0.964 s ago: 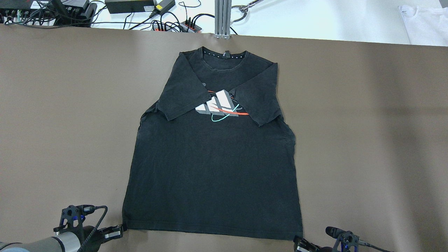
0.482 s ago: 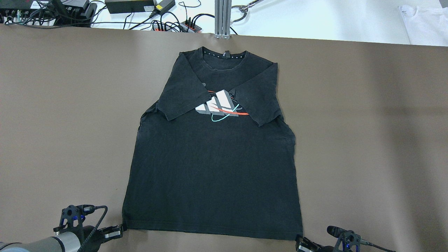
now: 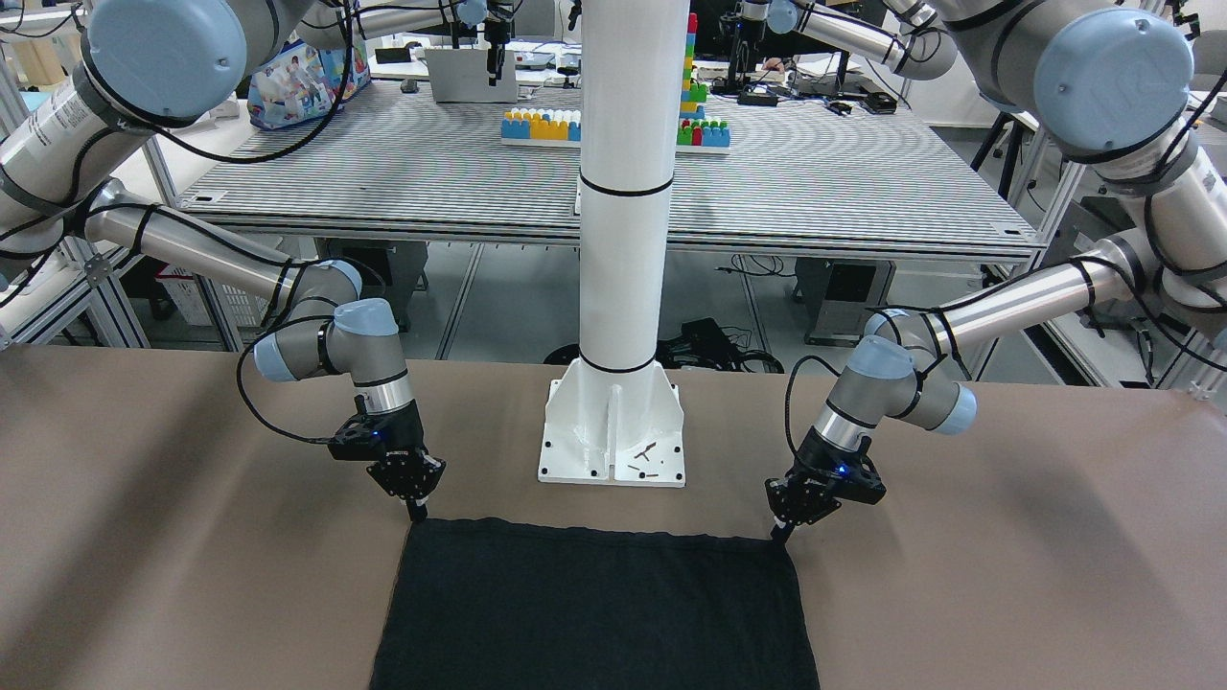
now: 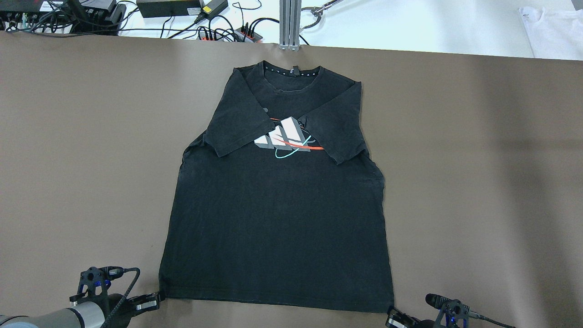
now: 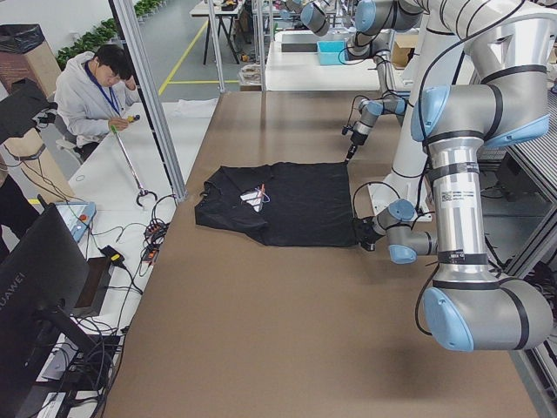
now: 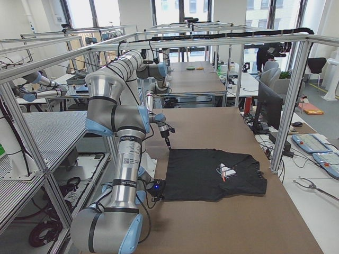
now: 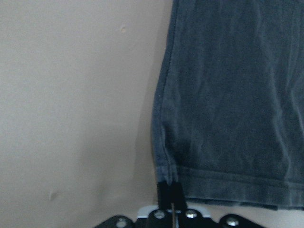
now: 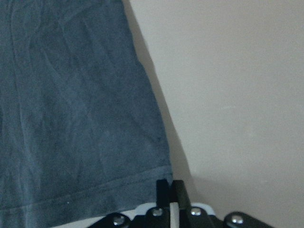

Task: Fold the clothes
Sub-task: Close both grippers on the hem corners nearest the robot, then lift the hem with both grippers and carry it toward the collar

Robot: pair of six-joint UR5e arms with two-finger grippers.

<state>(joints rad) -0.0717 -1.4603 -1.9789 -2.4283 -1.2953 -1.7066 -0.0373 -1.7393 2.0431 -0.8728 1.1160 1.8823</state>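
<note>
Black garment point(image 4: 278, 228) flat on brown-covered table point(image 4: 478, 182), sleeves folded inward, left pincer point(image 7: 171, 190) pinched onto a hem corner and right pincer closing on the other, white pillar point(image 3: 623, 240) between arms, striped workbench point(image 3: 815, 182) behind

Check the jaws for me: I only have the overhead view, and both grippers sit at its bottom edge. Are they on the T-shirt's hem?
Observer: In the left wrist view, the left gripper has its jaws shut on the T-shirt at a hem corner.
Operator: And the right?
Observer: The right gripper is closing on the other hem corner, per its wrist view.
Operator: Hem lifted?
Observer: The front view shows it flat on the table, near the white pillar.
</note>
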